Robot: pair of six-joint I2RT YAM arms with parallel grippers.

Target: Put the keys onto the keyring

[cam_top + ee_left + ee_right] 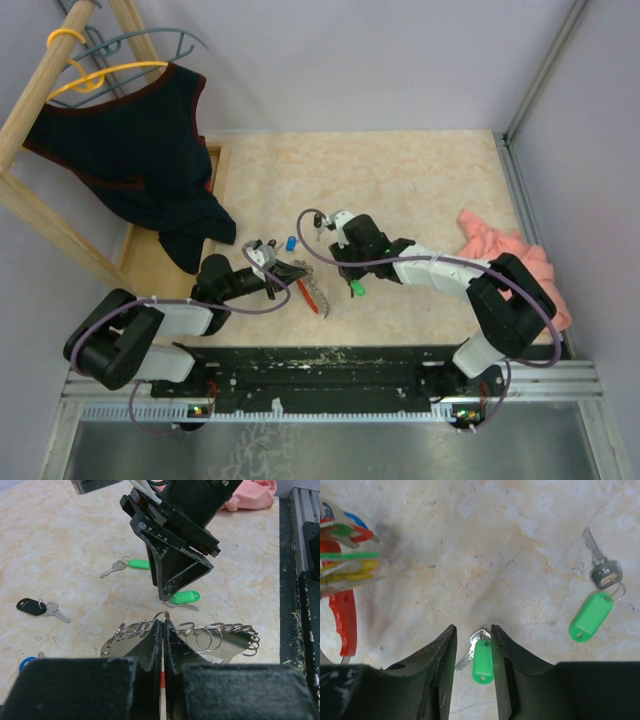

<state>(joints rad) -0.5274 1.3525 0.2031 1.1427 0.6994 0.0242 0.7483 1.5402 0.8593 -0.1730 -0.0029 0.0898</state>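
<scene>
Red-banded keyring (310,296), from above: held up off the table (420,180) near the middle, at the tip of the left claw (288,268).
From above, right claw (350,272): pointing down over a green key (357,288), just right of the keyring.
Left wrist, left claw (163,627): fingers pressed together, clamped on the keyring (200,637), whose wire rings fan out either side.
Left wrist, farther out: green key (187,597) under the right claw (169,594); second green key (135,564) beyond it; black key (31,606) at left.
Right wrist, right claw (473,640): fingers apart, straddling the green key (482,661).
Right wrist, keyring (345,615): at the left edge, coloured keys (350,565) bunched on it; second green key (590,616) to the right.
</scene>
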